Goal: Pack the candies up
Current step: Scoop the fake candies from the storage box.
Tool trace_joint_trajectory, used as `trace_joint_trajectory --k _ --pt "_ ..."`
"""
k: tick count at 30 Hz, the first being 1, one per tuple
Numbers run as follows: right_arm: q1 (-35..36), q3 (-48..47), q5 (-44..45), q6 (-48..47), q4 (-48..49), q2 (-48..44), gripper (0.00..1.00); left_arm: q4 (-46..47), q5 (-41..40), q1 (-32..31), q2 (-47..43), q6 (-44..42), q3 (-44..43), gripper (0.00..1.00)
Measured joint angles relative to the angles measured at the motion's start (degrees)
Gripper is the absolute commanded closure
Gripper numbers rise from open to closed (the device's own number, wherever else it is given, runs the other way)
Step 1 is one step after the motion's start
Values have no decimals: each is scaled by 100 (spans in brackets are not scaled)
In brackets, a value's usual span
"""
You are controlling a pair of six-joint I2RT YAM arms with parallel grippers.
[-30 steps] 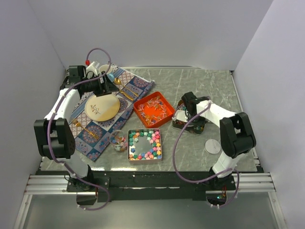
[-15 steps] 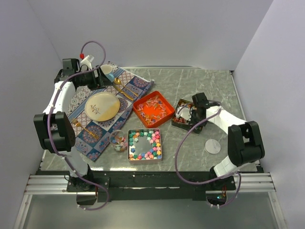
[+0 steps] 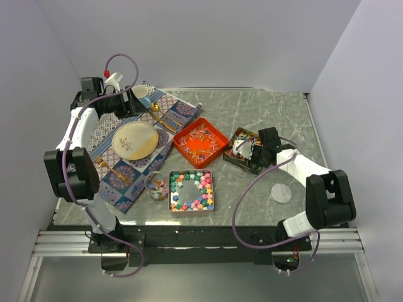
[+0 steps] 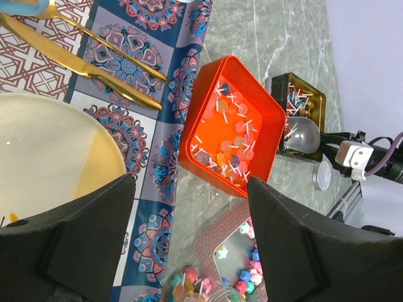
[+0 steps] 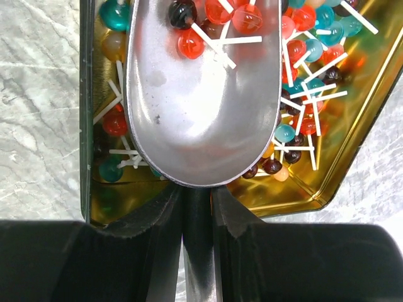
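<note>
Small round lollipop candies (image 5: 308,107) with white sticks lie in a gold-lined tin (image 5: 315,182), seen from above right of centre (image 3: 247,151). My right gripper (image 5: 198,195) is shut on the handle of a silver scoop (image 5: 201,94). The scoop sits in this tin with a few red candies (image 5: 217,19) at its tip. More stick candies fill an orange tray (image 3: 201,143). Pastel star candies (image 3: 204,189) ring a pink square tin (image 3: 191,206). My left gripper (image 3: 129,104) is open and empty, high over the placemat's far end (image 4: 189,239).
A patterned placemat (image 3: 126,170) at the left holds a cream plate (image 3: 135,139), gold cutlery (image 3: 167,119) and a cup (image 3: 140,92). A small glass jar (image 3: 156,185) of candies stands beside the pink tin. A round silver lid (image 3: 281,192) lies by the right arm.
My right gripper turned at the tin's right side, still holding the scoop in the tin. My left gripper moved back and left off the plate, then stayed.
</note>
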State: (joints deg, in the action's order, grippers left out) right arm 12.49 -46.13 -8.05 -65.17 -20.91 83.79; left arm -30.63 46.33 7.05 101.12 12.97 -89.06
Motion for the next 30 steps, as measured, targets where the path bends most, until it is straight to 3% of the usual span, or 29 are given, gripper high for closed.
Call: trace_joint_trajectory --k 2,3,4,7,13,19,21,27,30 --pt "0 -33 -22 -4 -70 9 100 17 20 0 0 4 0 22" --pt "-2 -136 -63 0 -221 81 96 31 35 0 0 2 0 22" --pt "-2 -321 -116 11 -472 197 85 39 37 0 2 0 0 22" --pt "-87 -1045 -417 72 -1268 726 73 37 48 0 2 -2 -2 22" --pt "-251 -1860 -944 125 -2326 1342 62 -52 105 0 22 -52 -15 22" --pt "-319 -2796 -1215 131 -3493 2092 59 -166 138 0 184 -177 -122 22" --pt "-374 -3134 -1311 142 -3858 2409 59 -181 136 0 210 -177 -122 22" --pt "-505 -3681 -1462 219 -4542 2949 100 -181 122 0 267 -177 -122 22" --pt "-579 -3681 -1537 221 -4579 2959 100 -181 81 0 275 -188 -122 22"
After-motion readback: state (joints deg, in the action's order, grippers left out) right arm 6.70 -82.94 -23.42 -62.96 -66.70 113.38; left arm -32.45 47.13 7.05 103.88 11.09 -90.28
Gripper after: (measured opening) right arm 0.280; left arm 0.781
